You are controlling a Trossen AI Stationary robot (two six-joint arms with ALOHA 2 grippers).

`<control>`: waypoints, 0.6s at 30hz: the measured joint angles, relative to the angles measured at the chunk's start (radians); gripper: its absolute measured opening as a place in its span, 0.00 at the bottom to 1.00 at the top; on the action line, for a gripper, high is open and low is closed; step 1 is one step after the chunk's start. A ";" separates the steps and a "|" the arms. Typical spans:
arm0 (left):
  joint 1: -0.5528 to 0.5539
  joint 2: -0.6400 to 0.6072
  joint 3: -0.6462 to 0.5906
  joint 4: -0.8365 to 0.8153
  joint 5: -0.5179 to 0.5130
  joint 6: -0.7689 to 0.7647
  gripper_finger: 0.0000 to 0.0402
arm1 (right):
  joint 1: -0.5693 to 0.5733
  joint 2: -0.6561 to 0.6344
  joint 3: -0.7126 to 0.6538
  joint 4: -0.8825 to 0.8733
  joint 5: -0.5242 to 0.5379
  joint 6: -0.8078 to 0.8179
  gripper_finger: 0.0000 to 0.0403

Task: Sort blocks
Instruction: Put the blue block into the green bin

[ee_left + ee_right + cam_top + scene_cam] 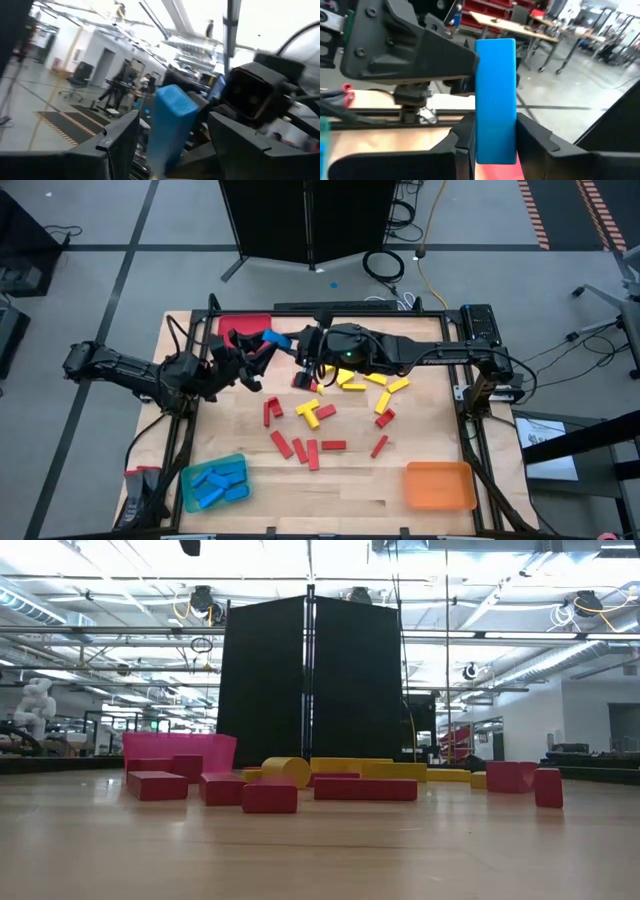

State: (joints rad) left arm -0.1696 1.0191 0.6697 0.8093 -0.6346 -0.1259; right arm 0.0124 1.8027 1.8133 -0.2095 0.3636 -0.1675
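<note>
A blue block (276,339) hangs in the air near the far left of the table, beside the red tray (245,325). My right gripper (298,346) reaches in from the right and is shut on it. My left gripper (258,356) faces it from the left and is open. Its two fingers (117,142) stand on either side of the block's free end (172,107), with a gap on each side. Red and yellow blocks (318,416) lie loose on the table's middle. Several blue blocks lie in the blue tray (213,483). My right gripper pinches the blue block's near end (495,142) between its two fingers, on its two broad faces. The fingers come about level from the table's right and lie along the block. The block sticks out past the fingertips toward the left gripper, lifted clear of the table.
An orange tray (438,485) stands at the near right corner, the blue tray at the near left. In the low view red blocks (268,794) and yellow ones (288,771) lie across the middle, with the red tray (180,750) behind them. A black screen (312,680) stands beyond the far edge.
</note>
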 joint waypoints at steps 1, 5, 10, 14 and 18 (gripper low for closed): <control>0.000 0.000 0.000 0.005 -0.015 0.000 0.60 | 0.000 0.000 0.000 0.007 0.002 -0.012 0.21; 0.007 0.000 0.000 0.033 -0.040 0.000 0.60 | 0.000 0.000 0.000 0.011 0.013 -0.021 0.21; 0.022 0.000 0.000 0.061 -0.043 -0.001 0.60 | 0.001 0.000 0.000 0.012 0.106 -0.089 0.21; 0.030 0.000 0.000 0.068 -0.043 -0.024 0.60 | 0.000 0.001 0.000 0.014 0.120 -0.121 0.21; 0.035 0.000 0.000 0.070 -0.043 -0.027 0.60 | 0.000 0.009 0.001 0.036 0.183 -0.178 0.21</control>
State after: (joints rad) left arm -0.1346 1.0191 0.6697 0.8797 -0.6777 -0.1525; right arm 0.0128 1.8113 1.8143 -0.1738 0.5464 -0.3453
